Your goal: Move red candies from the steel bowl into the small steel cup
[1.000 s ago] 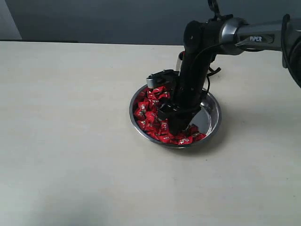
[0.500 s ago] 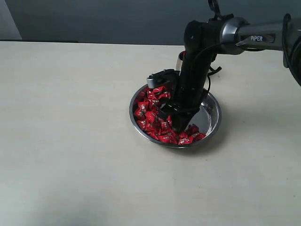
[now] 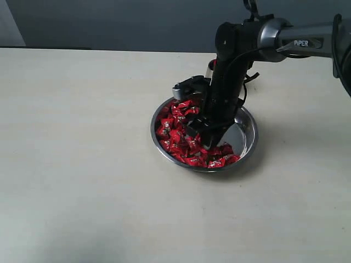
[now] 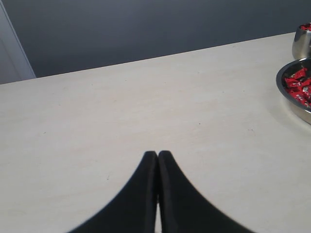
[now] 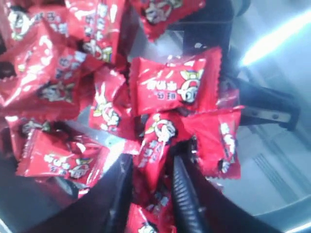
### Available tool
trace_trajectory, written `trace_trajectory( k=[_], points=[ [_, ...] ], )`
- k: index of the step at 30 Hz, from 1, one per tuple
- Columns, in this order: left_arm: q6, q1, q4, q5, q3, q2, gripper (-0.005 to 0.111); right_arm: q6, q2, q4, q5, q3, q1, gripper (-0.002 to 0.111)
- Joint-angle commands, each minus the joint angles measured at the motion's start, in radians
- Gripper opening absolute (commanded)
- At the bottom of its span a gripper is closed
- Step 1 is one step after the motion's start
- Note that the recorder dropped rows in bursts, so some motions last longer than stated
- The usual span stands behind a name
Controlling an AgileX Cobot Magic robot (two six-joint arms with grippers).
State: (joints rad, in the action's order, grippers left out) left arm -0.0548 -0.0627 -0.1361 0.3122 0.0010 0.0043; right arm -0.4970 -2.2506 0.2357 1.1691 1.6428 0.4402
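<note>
While the left tool (image 4: pixel 157 158) sits closed, the right tool (image 5: pixel 151 165) reaches for a red candy (image 5: pixel 158 133) in the steel bowl (image 3: pixel 248 134).

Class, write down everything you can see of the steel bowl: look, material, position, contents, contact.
The steel bowl is a wide, shallow, round dish of mirror-bright steel with a thin rim. It sits upright on the pale table. A heap of red candies covers its left and near parts; the right side shows bare. The right gripper reaches down into it, its fingers still apart.
</note>
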Motion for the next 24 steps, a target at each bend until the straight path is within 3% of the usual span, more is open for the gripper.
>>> trace_trajectory(
  k=[1, 5, 7, 14, 24],
  points=[
    [-0.006, -0.01, 0.0, -0.004, -0.001, -0.004, 0.0, -0.001, 0.012, -0.006, -0.042, -0.003, -0.002, 0.018],
    [-0.006, -0.01, 0.0, -0.004, -0.001, -0.004, 0.0, 0.001, 0.012, 0.001, -0.05, -0.003, -0.002, 0.001],
    [-0.006, -0.01, 0.0, -0.004, -0.001, -0.004, 0.0, 0.001, 0.012, 0.003, -0.05, -0.003, -0.002, 0.004],
    [-0.006, -0.01, 0.0, -0.004, -0.001, -0.004, 0.0, -0.001, 0.012, 0.003, -0.052, -0.003, -0.002, 0.032],
    [-0.006, -0.01, 0.0, -0.004, -0.001, -0.004, 0.0, 0.0, 0.012, 0.001, -0.107, -0.003, -0.002, 0.032]
  ],
)
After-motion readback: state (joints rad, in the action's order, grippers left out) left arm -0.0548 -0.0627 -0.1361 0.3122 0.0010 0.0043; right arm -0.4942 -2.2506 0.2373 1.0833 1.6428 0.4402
